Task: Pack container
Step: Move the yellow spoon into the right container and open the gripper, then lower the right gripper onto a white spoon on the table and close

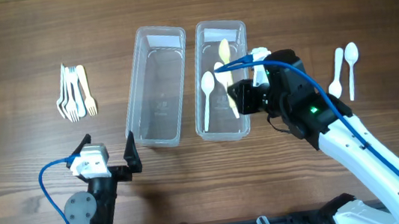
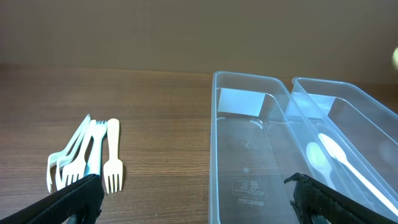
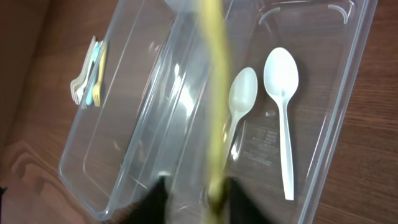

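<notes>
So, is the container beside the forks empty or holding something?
Empty. The overhead and left wrist views show only the bare, clear bottom of that container; the spoons lie in the other container.

Spoons [image 1: 207, 83] in one clear container [image 1: 210, 39]
</notes>
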Controlling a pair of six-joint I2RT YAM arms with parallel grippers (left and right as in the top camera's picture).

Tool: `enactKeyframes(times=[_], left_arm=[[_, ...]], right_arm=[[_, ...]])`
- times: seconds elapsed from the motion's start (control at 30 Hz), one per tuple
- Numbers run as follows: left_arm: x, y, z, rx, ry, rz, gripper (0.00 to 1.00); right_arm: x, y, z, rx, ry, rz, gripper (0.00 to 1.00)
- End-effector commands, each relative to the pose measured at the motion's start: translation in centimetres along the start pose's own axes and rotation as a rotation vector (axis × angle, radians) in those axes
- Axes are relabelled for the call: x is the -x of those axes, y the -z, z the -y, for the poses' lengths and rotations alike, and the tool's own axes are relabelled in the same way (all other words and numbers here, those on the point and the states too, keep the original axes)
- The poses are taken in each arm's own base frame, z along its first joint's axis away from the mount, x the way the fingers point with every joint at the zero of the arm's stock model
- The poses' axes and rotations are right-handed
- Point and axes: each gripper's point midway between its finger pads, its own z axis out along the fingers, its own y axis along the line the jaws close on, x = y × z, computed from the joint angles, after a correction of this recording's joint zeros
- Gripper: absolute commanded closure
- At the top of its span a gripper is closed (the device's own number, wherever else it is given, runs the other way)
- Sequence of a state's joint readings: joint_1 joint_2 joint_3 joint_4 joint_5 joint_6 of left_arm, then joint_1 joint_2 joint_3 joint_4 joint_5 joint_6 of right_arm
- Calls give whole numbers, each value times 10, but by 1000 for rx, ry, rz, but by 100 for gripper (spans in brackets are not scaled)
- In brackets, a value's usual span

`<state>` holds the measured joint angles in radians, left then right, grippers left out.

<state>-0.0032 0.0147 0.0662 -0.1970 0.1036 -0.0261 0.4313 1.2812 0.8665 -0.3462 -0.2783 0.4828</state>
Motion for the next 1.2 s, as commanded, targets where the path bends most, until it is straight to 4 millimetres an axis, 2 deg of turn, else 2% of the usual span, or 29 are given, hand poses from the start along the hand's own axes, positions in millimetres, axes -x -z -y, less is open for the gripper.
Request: enactKeyframes(times=[0.0, 0.2, 0.33, 0.4, 0.5, 0.53, 0.6, 0.8, 0.9, 1.0, 1.17], left_arm=[[-2, 0, 0, -6, -19, -1, 0], [-2, 0, 0, -6, -19, -1, 0], [-2, 0, 0, -6, -19, -1, 0], [-2, 0, 0, -6, -19, -1, 0], [-2, 0, 0, -6, -19, -1, 0], [-2, 0, 0, -6, -19, -1, 0], [-2, 0, 0, -6, -19, -1, 0], [-2, 0, 0, -5, -19, -1, 0], [-2, 0, 0, -5, -19, -1, 0], [-2, 0, 0, -6, -19, -1, 0], [-2, 0, 0, -6, -19, -1, 0]], right_arm=[[9, 3, -8, 28, 6, 32, 36], [24, 4, -16, 58, 47, 93, 33], [27, 6, 0, 3, 44, 103, 36], [27, 10, 26, -84, 7, 98, 38], [23, 22, 75, -248, -50, 78, 42], [21, 29, 97, -325, -79, 70, 44], [18, 42, 127, -422, -110, 61, 45], [13, 88, 205, -670, -154, 45, 53], [6, 102, 226, -732, -205, 31, 56], [-3, 107, 244, -764, -265, 8, 57], [-13, 96, 270, -790, -320, -39, 58]])
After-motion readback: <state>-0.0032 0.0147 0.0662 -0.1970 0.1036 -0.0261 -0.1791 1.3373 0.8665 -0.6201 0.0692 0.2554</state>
